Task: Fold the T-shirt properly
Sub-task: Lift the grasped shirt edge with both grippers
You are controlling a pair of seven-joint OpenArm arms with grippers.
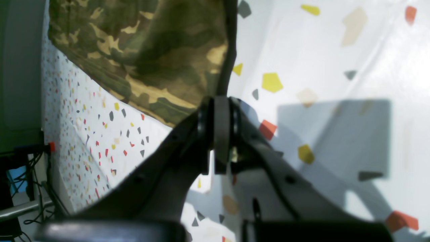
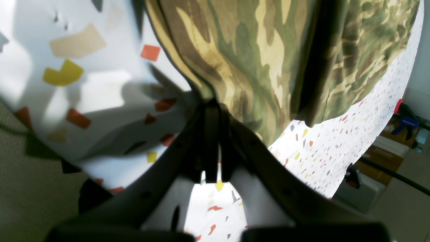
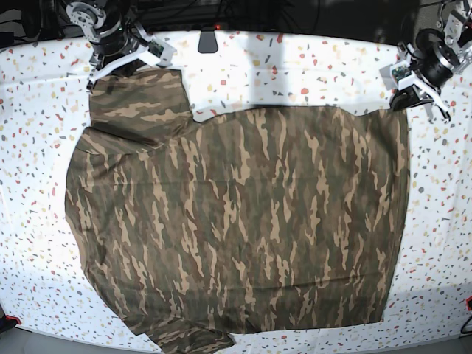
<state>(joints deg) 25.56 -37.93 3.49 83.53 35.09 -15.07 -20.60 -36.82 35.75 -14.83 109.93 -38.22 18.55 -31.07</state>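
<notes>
The camouflage T-shirt [image 3: 243, 221] lies spread flat across most of the speckled white table [image 3: 310, 66]. One sleeve is folded over at the far left corner. My right gripper [image 3: 103, 71] is at that far left sleeve. In the right wrist view its fingers [image 2: 205, 134] are pressed together, and the right gripper [image 2: 213, 104] is shut on the T-shirt's [image 2: 262, 50] edge. My left gripper [image 3: 404, 97] is at the far right corner of the cloth. In the left wrist view the left gripper [image 1: 221, 104] is shut on the edge of the T-shirt [image 1: 144, 50].
Cables and dark equipment [image 3: 221, 11] line the table's far edge. A blue clamp [image 2: 408, 121] and boxes sit beyond the table's edge in the right wrist view. Bare table shows around the shirt on every side.
</notes>
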